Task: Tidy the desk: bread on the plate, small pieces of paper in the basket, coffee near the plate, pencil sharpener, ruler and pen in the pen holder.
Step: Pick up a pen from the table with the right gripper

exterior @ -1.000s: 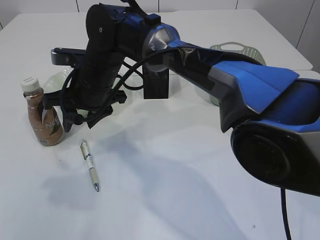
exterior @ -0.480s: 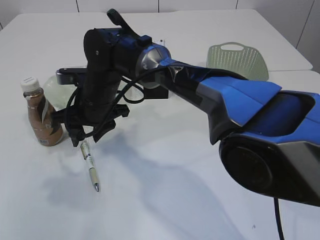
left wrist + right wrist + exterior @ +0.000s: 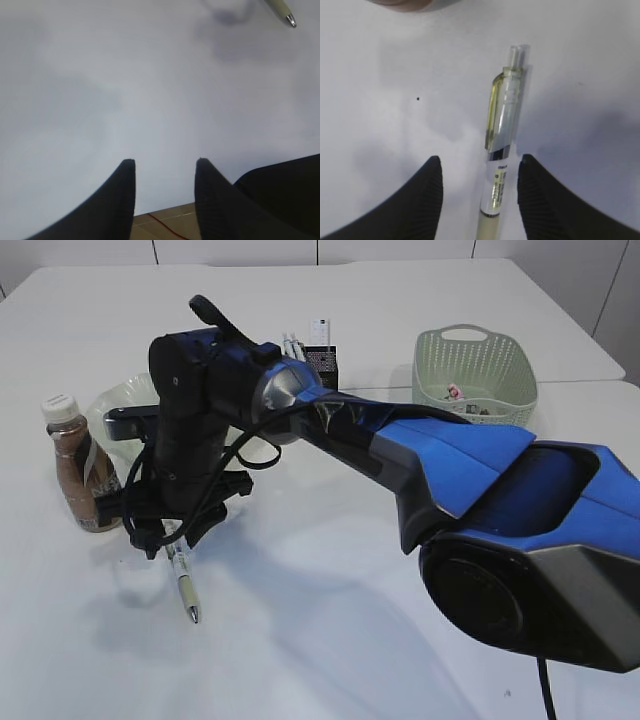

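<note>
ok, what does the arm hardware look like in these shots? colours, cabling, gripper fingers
The right arm has blue shell panels with grey trim, a silver joint collar and a black wrist section; black cables loop loose beside the wrist. The right gripper and left gripper have black, tapered fingers with finely ribbed pads. No markings legible.

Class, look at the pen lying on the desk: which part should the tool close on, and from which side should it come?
Grip the pen across its round barrel, just below the clip, coming straight down from above. It lies flat on the desk, so only the two long sides are free. The right tool already hangs open astride that spot, its fingers apart on either side.
</note>
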Controlling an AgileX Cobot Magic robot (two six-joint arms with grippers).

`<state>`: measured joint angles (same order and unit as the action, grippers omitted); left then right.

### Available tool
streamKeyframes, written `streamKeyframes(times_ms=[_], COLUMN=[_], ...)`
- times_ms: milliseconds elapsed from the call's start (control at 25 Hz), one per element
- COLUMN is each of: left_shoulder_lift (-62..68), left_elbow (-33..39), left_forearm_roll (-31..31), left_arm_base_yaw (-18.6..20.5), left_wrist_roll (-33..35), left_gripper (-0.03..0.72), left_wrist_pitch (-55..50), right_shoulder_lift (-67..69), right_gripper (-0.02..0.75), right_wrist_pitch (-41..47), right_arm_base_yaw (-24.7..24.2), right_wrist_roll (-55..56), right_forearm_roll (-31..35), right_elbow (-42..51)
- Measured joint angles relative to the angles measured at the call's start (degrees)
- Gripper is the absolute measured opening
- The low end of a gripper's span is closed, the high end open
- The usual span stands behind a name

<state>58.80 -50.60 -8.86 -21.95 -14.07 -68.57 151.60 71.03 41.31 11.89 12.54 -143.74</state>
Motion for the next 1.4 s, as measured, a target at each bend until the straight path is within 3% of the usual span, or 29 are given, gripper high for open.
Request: streamKeyframes(times_ms=[1400], left_shoulder_lift=[0.0], left_elbow=[0.0], left_forearm_roll=[0.0], left_arm_base_yaw=[0.0], left_wrist_roll=[0.0], left_gripper=[0.275], left_wrist_pitch=[-0.4], right_shoulder_lift=[0.6], right_gripper=[0.393], right_wrist_pitch=[0.0], right_arm_base_yaw=[0.0], right_wrist_roll=[1.1], right_forearm_roll=[-3.4], right_elbow=[0.0])
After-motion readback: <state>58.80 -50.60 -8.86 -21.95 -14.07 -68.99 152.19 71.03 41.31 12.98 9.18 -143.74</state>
